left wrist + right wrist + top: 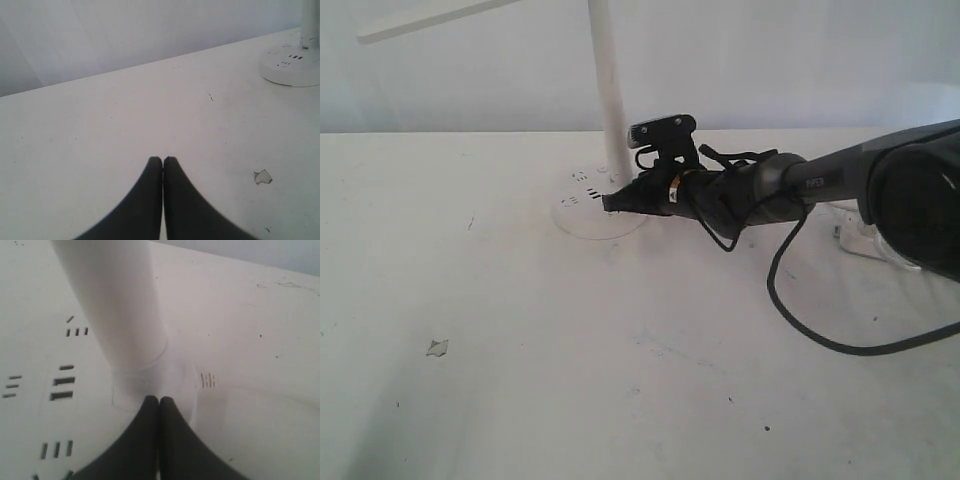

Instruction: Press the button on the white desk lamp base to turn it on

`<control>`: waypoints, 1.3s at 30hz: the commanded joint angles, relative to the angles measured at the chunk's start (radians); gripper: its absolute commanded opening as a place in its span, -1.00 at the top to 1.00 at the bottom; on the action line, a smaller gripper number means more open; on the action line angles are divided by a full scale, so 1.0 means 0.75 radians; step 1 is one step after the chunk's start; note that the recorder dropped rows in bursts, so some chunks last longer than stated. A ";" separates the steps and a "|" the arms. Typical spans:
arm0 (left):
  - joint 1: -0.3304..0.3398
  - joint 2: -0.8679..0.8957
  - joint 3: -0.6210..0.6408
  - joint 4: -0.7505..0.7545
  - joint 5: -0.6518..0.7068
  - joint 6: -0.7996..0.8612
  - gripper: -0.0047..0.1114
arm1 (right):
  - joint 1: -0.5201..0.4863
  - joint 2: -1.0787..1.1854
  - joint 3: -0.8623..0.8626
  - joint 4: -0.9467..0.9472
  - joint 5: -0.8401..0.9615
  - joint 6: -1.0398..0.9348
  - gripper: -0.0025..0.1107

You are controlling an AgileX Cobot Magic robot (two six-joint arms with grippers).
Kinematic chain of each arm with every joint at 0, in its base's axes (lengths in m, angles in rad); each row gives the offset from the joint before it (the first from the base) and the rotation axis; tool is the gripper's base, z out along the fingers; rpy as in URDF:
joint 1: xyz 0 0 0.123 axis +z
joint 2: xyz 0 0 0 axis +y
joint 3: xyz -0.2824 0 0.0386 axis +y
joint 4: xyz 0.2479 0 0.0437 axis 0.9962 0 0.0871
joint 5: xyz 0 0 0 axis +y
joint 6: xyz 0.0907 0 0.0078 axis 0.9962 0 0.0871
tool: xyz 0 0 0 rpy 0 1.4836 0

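Currently poised with right gripper, tips pressed together, at pole foot on white desk lamp base; risk of missing button, shoving pole, skidding base.

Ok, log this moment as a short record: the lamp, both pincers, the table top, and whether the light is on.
target: white desk lamp base flat on the table, pole upright
right side: right pincer shut, tips at the foot of the pole, over the base top; contact not certain
left side: left pincer shut, above bare table, well apart from the base
litter: small scrap lying on the table, nearer the left pincer
light: cannot tell
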 commanded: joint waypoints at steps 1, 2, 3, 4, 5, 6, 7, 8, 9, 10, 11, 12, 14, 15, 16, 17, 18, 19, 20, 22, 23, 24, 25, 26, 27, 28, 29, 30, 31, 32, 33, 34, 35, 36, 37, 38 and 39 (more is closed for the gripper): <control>0.003 -0.005 0.004 -0.008 -0.006 -0.003 0.92 | -0.003 -0.003 -0.026 0.005 0.013 0.054 0.96; 0.003 -0.005 0.004 -0.008 -0.006 -0.003 0.92 | -0.003 -0.003 -0.031 0.005 0.017 0.070 0.96; 0.003 -0.005 0.004 -0.008 -0.006 -0.003 0.92 | -0.003 -0.003 -0.031 0.005 0.022 0.081 0.96; 0.003 -0.005 0.004 -0.008 -0.006 -0.003 0.92 | -0.003 -0.003 -0.031 0.005 0.038 0.084 0.96; 0.003 -0.005 0.004 -0.008 -0.006 -0.003 0.92 | -0.003 -0.003 -0.031 0.005 0.054 0.084 0.96; 0.003 -0.005 0.004 -0.008 -0.006 -0.003 0.92 | -0.003 -0.003 -0.031 -0.001 0.075 0.084 0.96; 0.003 -0.005 0.004 -0.008 -0.006 -0.003 0.92 | -0.003 -0.003 -0.031 -0.011 0.086 0.081 0.96; 0.003 -0.005 0.004 -0.008 -0.006 -0.003 0.92 | -0.003 -0.003 -0.031 -0.024 0.093 0.081 0.96; 0.003 -0.005 0.004 -0.008 -0.006 -0.003 0.92 | -0.003 -0.003 -0.031 -0.037 0.099 0.081 0.96; 0.003 -0.005 0.004 -0.008 -0.006 -0.003 0.92 | -0.003 -0.003 -0.031 -0.049 0.099 0.081 0.96; 0.003 -0.005 0.004 -0.008 -0.006 -0.003 0.92 | -0.003 -0.003 -0.031 -0.056 0.099 0.081 0.96; 0.003 -0.005 0.004 -0.008 -0.006 -0.003 0.92 | 0.000 -0.003 -0.031 -0.066 0.099 0.079 0.96; 0.003 -0.005 0.004 -0.008 -0.006 -0.003 0.92 | 0.010 -0.003 -0.031 -0.112 0.088 0.078 0.96; 0.003 -0.005 0.004 -0.008 -0.006 -0.003 0.92 | 0.013 -0.003 -0.031 -0.141 0.087 0.078 0.96; 0.003 -0.005 0.004 -0.008 -0.006 -0.003 0.92 | 0.019 -0.003 -0.031 -0.157 0.085 0.078 0.96; 0.003 -0.005 0.004 -0.008 -0.006 -0.003 0.92 | 0.023 -0.003 -0.031 -0.179 0.085 0.078 0.96; 0.003 -0.005 0.004 -0.008 -0.006 -0.003 0.92 | 0.026 -0.003 -0.031 -0.191 0.088 0.078 0.96; 0.003 -0.005 0.004 -0.008 -0.006 -0.003 0.92 | 0.032 -0.003 -0.031 -0.194 0.093 0.078 0.96; 0.003 -0.005 0.004 -0.008 -0.006 -0.003 0.92 | 0.036 -0.003 -0.031 -0.198 0.103 0.075 0.96; 0.003 -0.005 0.004 -0.008 -0.006 -0.003 0.92 | 0.038 -0.003 -0.031 -0.204 0.113 0.075 0.96; 0.003 -0.005 0.004 -0.008 -0.006 -0.003 0.92 | 0.038 -0.003 -0.031 -0.204 0.120 0.075 0.96; 0.003 -0.005 0.004 -0.008 -0.006 -0.003 0.92 | 0.038 -0.003 -0.031 -0.204 0.130 0.075 0.96; 0.003 -0.005 0.004 -0.008 -0.006 -0.003 0.92 | 0.038 -0.003 -0.031 -0.204 0.149 0.075 0.96; 0.003 -0.005 0.004 -0.008 -0.006 -0.003 0.92 | 0.038 -0.003 -0.031 -0.204 0.163 0.075 0.96; 0.003 -0.005 0.004 -0.008 -0.006 -0.003 0.92 | 0.038 -0.003 -0.031 -0.204 0.184 0.075 0.96; 0.003 -0.005 0.004 -0.008 -0.006 -0.003 0.92 | 0.038 -0.003 -0.031 -0.204 0.202 0.075 0.96; 0.003 -0.005 0.004 -0.008 -0.006 -0.003 0.92 | 0.038 -0.003 -0.031 -0.204 0.220 0.075 0.96; 0.003 -0.005 0.004 -0.008 -0.006 -0.003 0.92 | 0.038 -0.003 -0.031 -0.204 0.230 0.075 0.96; 0.003 -0.005 0.004 -0.008 -0.006 -0.003 0.92 | 0.038 -0.003 -0.031 -0.210 0.230 0.075 0.96; 0.003 -0.005 0.004 -0.008 -0.006 -0.003 0.92 | 0.038 -0.003 -0.031 -0.210 0.227 0.075 0.96; 0.003 -0.005 0.004 -0.008 -0.006 -0.003 0.92 | 0.038 -0.008 -0.031 -0.210 0.217 0.075 0.96; 0.003 -0.005 0.004 -0.008 -0.006 -0.003 0.92 | 0.038 -0.013 -0.031 -0.210 0.209 0.075 0.96; 0.003 -0.005 0.004 -0.008 -0.006 -0.003 0.92 | 0.038 -0.020 -0.031 -0.210 0.202 0.075 0.96; 0.003 -0.005 0.004 -0.008 -0.006 -0.003 0.92 | 0.038 -0.030 -0.031 -0.210 0.190 0.075 0.96; 0.003 -0.005 0.004 -0.008 -0.006 -0.003 0.92 | 0.038 -0.037 -0.031 -0.210 0.185 0.075 0.96; 0.003 -0.005 0.004 -0.008 -0.006 -0.003 0.92 | 0.038 -0.044 -0.031 -0.210 0.182 0.075 0.96; 0.003 -0.005 0.004 -0.008 -0.006 -0.003 0.92 | 0.038 -0.051 -0.031 -0.210 0.182 0.075 0.96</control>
